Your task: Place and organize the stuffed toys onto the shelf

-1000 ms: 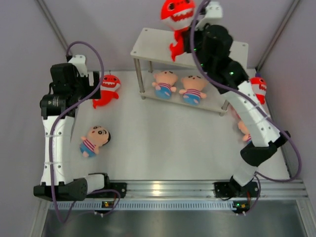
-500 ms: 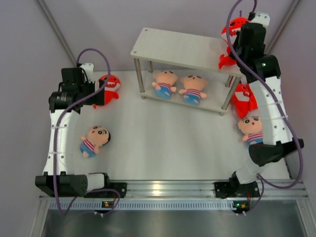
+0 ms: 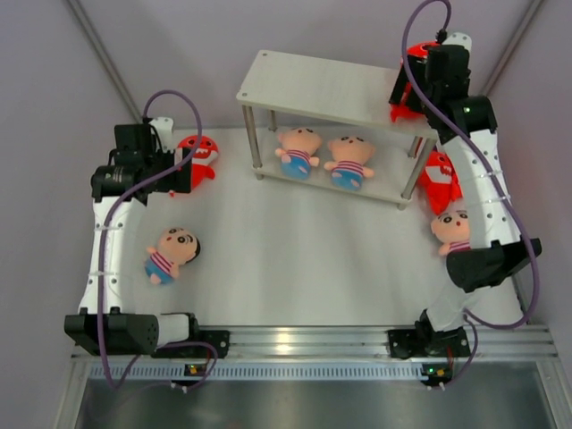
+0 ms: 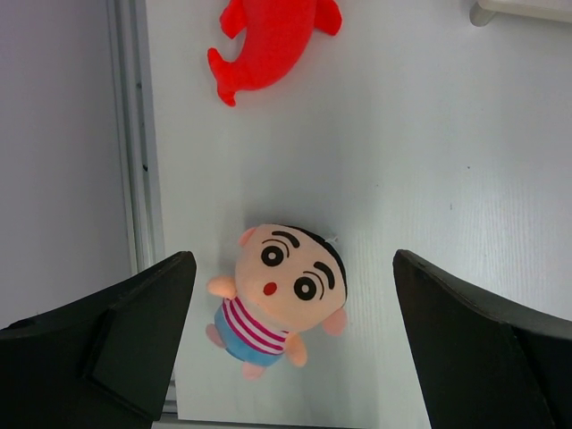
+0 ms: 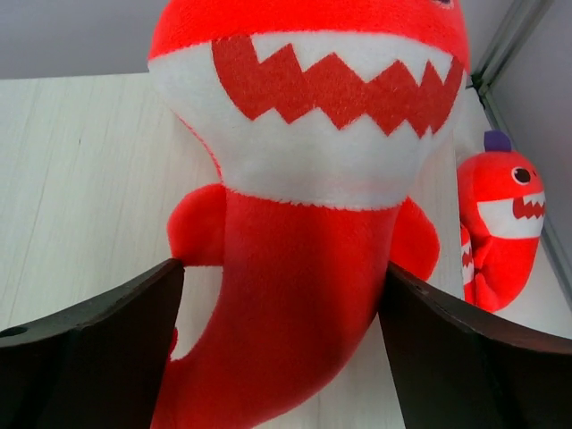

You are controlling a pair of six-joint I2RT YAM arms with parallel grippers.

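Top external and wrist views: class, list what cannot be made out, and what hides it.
- Top view: red shark plush on the white shelf's upper board, mostly behind the right arm.
- Top view: right-hand peach boy doll, lower body behind that arm.
- Left wrist view: another red shark, head cut by top edge.

Robot lab test cell: two arms (image 3: pixel 103 259) bolted to an aluminium extrusion rail (image 3: pixel 304 341) at the near edge of a white desk (image 3: pixel 295 259). Plain grey enclosure walls (image 3: pixel 36 107), metal frame struts (image 3: pixel 94 40), purple cables (image 3: pixel 170 98) looping off the arms.
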